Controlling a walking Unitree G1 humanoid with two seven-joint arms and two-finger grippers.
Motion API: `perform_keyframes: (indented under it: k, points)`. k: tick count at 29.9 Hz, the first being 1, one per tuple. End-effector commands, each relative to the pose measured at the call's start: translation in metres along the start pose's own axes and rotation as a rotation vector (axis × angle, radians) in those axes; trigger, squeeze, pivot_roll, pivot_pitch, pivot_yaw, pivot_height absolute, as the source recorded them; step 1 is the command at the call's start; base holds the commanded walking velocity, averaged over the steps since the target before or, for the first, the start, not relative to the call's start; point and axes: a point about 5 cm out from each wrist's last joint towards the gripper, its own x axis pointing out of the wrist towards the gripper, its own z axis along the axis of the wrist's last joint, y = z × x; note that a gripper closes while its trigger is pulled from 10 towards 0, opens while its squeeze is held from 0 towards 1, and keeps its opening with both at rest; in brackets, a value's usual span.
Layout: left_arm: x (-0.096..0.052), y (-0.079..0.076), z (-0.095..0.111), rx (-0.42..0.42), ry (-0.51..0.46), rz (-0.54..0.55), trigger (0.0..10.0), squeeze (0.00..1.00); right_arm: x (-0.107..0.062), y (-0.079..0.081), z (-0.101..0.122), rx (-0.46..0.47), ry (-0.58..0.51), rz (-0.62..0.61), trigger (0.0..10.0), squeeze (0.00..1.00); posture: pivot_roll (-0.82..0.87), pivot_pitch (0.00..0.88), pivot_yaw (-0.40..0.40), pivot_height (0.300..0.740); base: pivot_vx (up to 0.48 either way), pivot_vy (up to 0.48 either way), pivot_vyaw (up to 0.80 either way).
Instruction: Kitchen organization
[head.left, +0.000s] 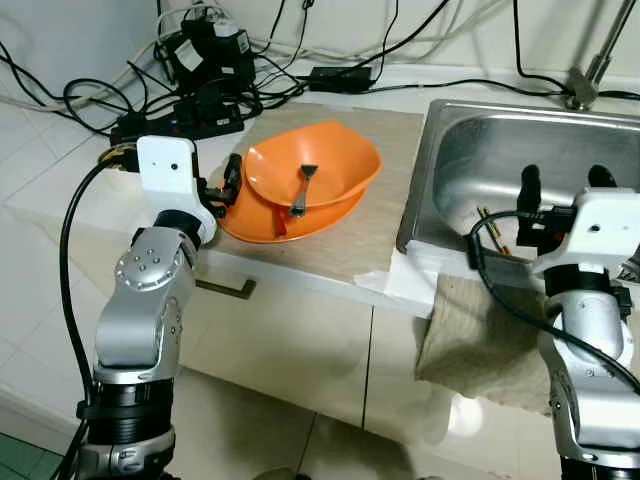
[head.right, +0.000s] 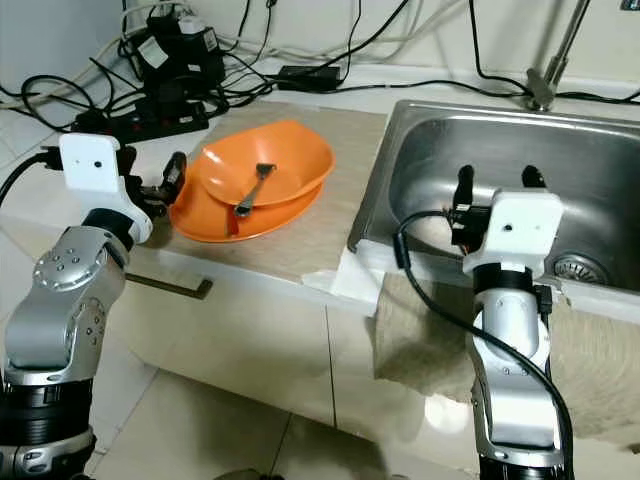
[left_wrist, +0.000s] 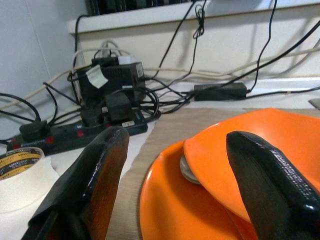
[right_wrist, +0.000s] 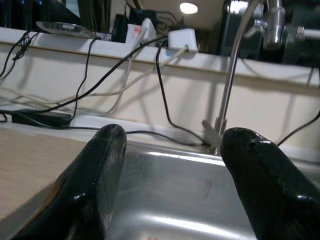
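While tilted, orange bowl (head.left: 322, 160) nests on orange plate (head.left: 250, 222).

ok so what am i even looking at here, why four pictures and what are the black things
It is a humanoid robot at a kitchen counter. Two pictures come from cameras on its head, looking down; the other two come from cameras on its wrists, looking along the black fingers. Those fingers are its jaws. The left gripper is open beside a stack of orange dishes with a fork in the upper one. The right gripper is open over the steel sink, holding nothing. A cloth hangs over the counter edge, and a power strip with tangled cables sits behind.
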Motion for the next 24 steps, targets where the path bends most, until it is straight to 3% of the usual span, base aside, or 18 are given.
perform_keyframes:
  k: [1,5,13,24]
  points:
    - [0.000,0.001,-0.005,0.011,0.003,0.014,10.0,0.00,-0.002,0.003,-0.004,-0.045,-0.025,0.017,10.0,0.00,-0.07,0.000,0.113,0.740,0.000,0.000,0.00]
    - [0.000,-0.001,-0.016,0.012,0.016,0.020,10.0,0.00,-0.007,0.003,-0.024,-0.008,0.045,-0.038,10.0,0.00,-0.08,0.000,0.116,0.740,0.000,0.000,0.00]
    - [0.003,-0.011,-0.030,-0.005,0.042,-0.017,10.0,0.00,-0.011,0.009,-0.034,0.015,0.067,-0.031,10.0,0.00,-0.09,0.000,0.117,0.740,0.000,0.000,0.00]
    - [0.006,-0.016,-0.028,-0.002,0.035,-0.054,10.0,0.00,-0.008,0.008,-0.035,-0.003,0.045,-0.042,10.0,0.00,-0.09,0.000,0.120,0.740,0.000,0.000,0.00]
